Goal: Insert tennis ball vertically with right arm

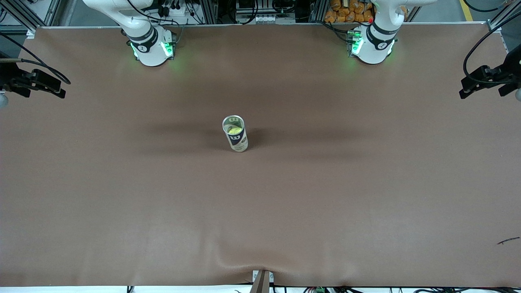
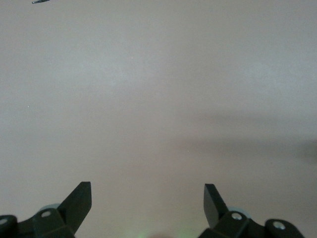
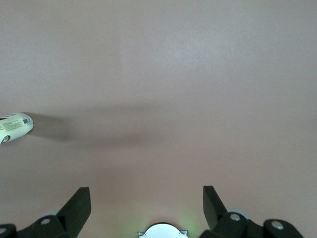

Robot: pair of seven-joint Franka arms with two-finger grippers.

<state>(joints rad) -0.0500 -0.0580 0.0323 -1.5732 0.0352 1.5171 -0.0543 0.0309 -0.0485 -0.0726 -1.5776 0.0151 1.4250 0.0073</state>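
We see the tennis ball (image 1: 235, 130) already inside the upright can (image 1: 235, 134) at mid-table (image 1: 122, 183), so we judge the insertion done. Our right gripper (image 3: 147, 204) and left gripper (image 2: 147, 201) hang over bare table, fingers wide apart, holding nothing.
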